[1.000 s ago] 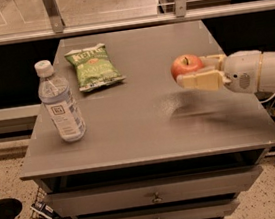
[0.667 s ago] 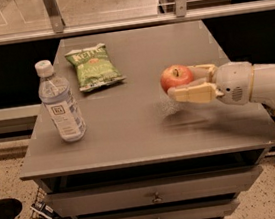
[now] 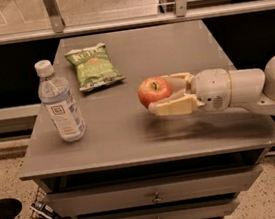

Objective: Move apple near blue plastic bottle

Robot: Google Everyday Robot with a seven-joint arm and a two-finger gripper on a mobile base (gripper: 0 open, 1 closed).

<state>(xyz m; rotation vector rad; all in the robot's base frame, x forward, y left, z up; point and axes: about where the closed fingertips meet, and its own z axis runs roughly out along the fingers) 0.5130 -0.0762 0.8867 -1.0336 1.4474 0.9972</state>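
My gripper [image 3: 161, 94] reaches in from the right and is shut on the red apple [image 3: 152, 91], holding it above the middle of the grey table top [image 3: 169, 46]. One finger lies behind the apple and one [image 3: 173, 107] below and in front of it. The blue plastic bottle [image 3: 60, 102], clear with a white cap and a white-and-blue label, stands upright near the table's front left corner, well to the left of the apple.
A flat green chip bag [image 3: 93, 66] lies at the back left of the table, between bottle and apple but farther back. The table has drawers [image 3: 154, 196] in its front. A railing [image 3: 116, 23] runs behind it.
My gripper has carried the apple leftward across the table, from the right side to about the middle. The bottle and the chip bag have not moved.
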